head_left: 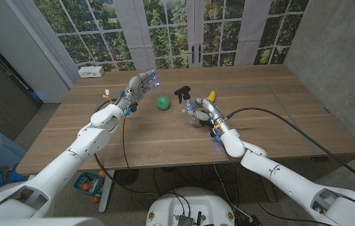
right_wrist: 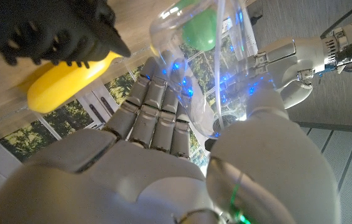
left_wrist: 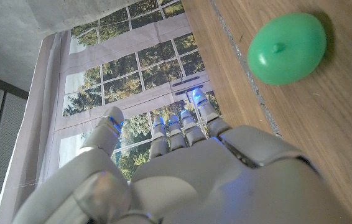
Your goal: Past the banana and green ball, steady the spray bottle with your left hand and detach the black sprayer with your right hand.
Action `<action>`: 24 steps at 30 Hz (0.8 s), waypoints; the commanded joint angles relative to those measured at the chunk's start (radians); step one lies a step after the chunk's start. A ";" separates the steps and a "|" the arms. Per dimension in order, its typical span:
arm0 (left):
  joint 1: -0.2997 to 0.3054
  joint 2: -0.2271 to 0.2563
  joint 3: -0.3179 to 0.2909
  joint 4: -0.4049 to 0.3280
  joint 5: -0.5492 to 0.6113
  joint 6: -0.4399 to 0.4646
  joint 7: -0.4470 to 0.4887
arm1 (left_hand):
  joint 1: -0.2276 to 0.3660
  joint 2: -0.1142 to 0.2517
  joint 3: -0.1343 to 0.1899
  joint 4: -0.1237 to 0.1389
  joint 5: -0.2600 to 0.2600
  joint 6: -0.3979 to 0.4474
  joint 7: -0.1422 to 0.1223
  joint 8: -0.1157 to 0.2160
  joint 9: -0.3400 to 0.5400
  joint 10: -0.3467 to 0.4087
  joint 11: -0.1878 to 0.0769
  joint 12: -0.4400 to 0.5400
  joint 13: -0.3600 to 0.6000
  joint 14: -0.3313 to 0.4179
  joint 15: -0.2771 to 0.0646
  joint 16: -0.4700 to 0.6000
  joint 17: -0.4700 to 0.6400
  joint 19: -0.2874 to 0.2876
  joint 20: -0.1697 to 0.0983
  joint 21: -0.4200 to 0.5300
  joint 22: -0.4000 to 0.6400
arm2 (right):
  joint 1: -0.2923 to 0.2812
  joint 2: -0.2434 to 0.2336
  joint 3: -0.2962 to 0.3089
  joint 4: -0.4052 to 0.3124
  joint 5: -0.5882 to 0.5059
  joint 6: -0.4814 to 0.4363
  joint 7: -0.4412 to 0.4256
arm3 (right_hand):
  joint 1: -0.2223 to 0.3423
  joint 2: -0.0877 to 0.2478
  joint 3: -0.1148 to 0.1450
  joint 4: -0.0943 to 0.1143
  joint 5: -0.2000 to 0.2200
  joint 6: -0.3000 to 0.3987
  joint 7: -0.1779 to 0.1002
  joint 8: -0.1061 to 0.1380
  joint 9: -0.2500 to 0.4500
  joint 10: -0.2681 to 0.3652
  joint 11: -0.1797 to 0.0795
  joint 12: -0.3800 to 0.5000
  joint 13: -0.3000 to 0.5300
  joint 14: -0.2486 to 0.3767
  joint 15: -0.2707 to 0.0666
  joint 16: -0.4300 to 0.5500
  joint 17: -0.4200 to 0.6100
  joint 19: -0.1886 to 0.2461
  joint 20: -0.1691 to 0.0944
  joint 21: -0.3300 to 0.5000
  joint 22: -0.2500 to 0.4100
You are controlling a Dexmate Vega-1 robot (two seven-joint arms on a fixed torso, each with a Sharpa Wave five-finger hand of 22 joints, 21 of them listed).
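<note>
R fingers [right_wrist: 163, 118] grasp clear spray bottle [right_wrist: 207, 56], black sprayer [head_left: 183, 93] on; L fingers [head_left: 145, 80] released.

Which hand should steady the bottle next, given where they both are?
Left. The left robot hand is open and raised beside the ball, holding nothing. The right robot hand already grips the bottle, so it's likely needed for the sprayer.

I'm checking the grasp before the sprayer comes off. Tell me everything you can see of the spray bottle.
The spray bottle has a clear, plastic-looking body with a thin tube visible inside and a black sprayer on top. The right hand holds the body, fingers wrapped around it, near the table's middle. It sits beside the banana, right of the green ball. The left hand is raised, apart from it. Whether it stands upright is unclear.
</note>
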 commanded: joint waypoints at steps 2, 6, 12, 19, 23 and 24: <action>-0.047 0.108 0.042 -0.104 0.070 0.137 -0.016 | 0.043 -0.010 -0.001 -0.009 -0.007 0.048 -0.015 0.017 0.003 0.038 -0.005 0.013 0.004 0.040 0.008 0.011 0.003 0.019 0.002 -0.013 0.003 | -0.006 -0.023 0.006 -0.038 -0.072 -0.055 -0.059 | 0.195 0.183 0.019 0.021 0.006 0.239 -0.206 0.004 0.006 0.185 -0.196 0.017 0.024 0.029 -0.161 -0.009 0.010 -0.007 -0.071 0.011 0.004; -0.059 0.120 0.050 -0.117 0.067 0.153 -0.046 | 0.053 -0.056 -0.032 -0.004 -0.008 0.075 -0.032 0.015 0.004 0.077 -0.002 0.021 0.006 0.107 0.011 0.025 0.006 0.044 0.014 -0.021 0.005 | -0.008 -0.032 0.004 -0.052 -0.085 -0.084 -0.060 | 0.197 0.179 0.018 0.020 0.007 0.241 -0.210 0.005 0.006 0.179 -0.196 0.026 0.042 0.028 -0.163 -0.014 0.018 -0.011 -0.073 0.019 0.005; -0.070 0.153 0.061 -0.162 0.087 0.189 -0.057 | 0.069 -0.078 -0.047 -0.004 -0.006 0.108 -0.046 0.019 0.005 0.106 -0.010 0.026 0.008 0.154 0.001 0.033 0.008 0.057 0.021 -0.029 0.007 | -0.017 -0.048 0.003 -0.097 -0.124 -0.157 -0.072 | 0.198 0.178 0.019 0.023 0.010 0.244 -0.211 0.008 0.007 0.174 -0.198 0.040 0.067 0.028 -0.163 -0.024 0.030 -0.020 -0.076 0.030 0.007; -0.089 0.184 0.076 -0.195 0.095 0.235 -0.091 | 0.089 -0.107 -0.062 -0.007 -0.005 0.109 -0.027 0.016 0.006 0.124 -0.010 0.026 0.009 0.191 -0.006 0.038 0.010 0.063 0.023 -0.037 0.008 | -0.026 -0.058 -0.002 -0.127 -0.166 -0.215 -0.110 | 0.195 0.176 0.016 0.027 0.011 0.242 -0.216 0.008 0.009 0.166 -0.203 0.052 0.091 0.026 -0.162 -0.034 0.040 -0.032 -0.083 0.039 0.008; -0.096 0.195 0.081 -0.207 0.098 0.247 -0.107 | 0.098 -0.124 -0.070 -0.009 -0.005 0.112 -0.020 0.017 0.007 0.128 -0.010 0.025 0.010 0.188 -0.007 0.034 0.010 0.061 0.027 -0.042 0.008 | -0.029 -0.064 -0.008 -0.139 -0.186 -0.239 -0.126 | 0.194 0.176 0.015 0.029 0.013 0.239 -0.220 0.009 0.011 0.165 -0.204 0.061 0.107 0.025 -0.162 -0.041 0.047 -0.037 -0.085 0.047 0.008; -0.099 0.199 0.084 -0.214 0.104 0.253 -0.107 | 0.101 -0.128 -0.072 -0.009 -0.005 0.110 -0.017 0.016 0.007 0.129 -0.007 0.024 0.010 0.189 -0.008 0.033 0.010 0.061 0.026 -0.044 0.008 | -0.030 -0.065 -0.010 -0.143 -0.190 -0.247 -0.129 | 0.193 0.176 0.015 0.030 0.013 0.240 -0.222 0.009 0.010 0.164 -0.205 0.062 0.110 0.025 -0.163 -0.043 0.048 -0.038 -0.086 0.048 0.008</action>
